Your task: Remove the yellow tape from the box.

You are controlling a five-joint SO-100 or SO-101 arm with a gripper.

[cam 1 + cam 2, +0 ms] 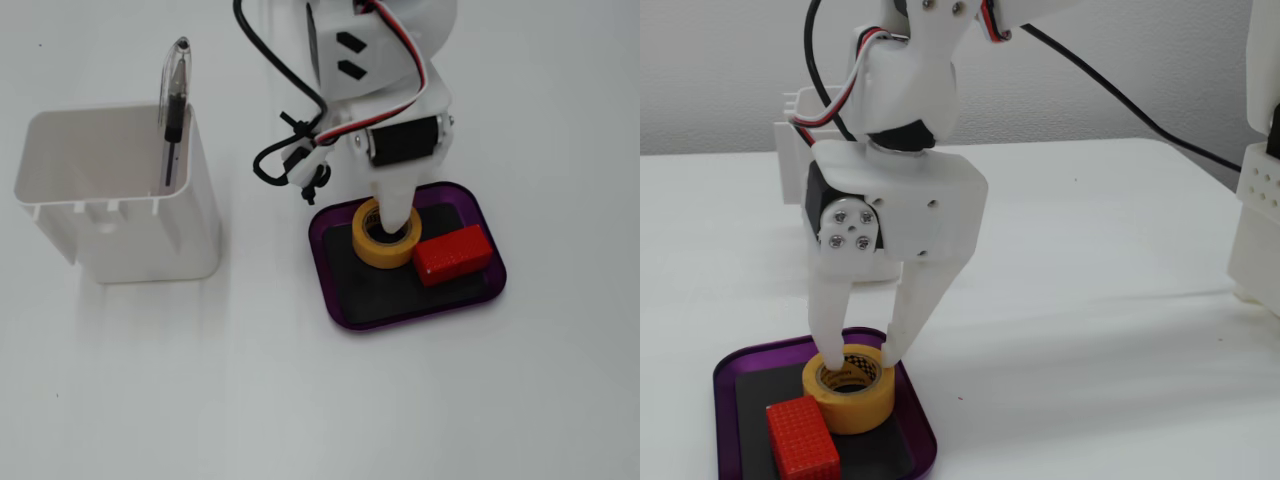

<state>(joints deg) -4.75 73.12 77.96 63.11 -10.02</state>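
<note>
White claw point(858, 358) slants down onto the yellow tape point(849, 393), its two fingers parted: in the lower fixed view the left fingertip point(830, 352) reaches into the hollow centre and the right one sits at the roll's outer edge, so the wall of the roll lies between them. Whether they press on it cannot be told. The roll lies flat on the black floor of the purple box point(333, 283), at its back left part in the view from above, with a red block point(453, 254) just beside it.

All of it stands on a plain white table point(300, 400); the lower view shows a pale wall point(730, 70) behind. A white bin point(115, 200) stands well apart, a pen point(174, 110) leaning in its corner.

From above, the arm covers part of the roll point(386, 235). In the lower view the box's near edge point(925, 440) and the block point(801, 437) are cut off at the bottom, and the bin is mostly hidden behind the arm
</note>
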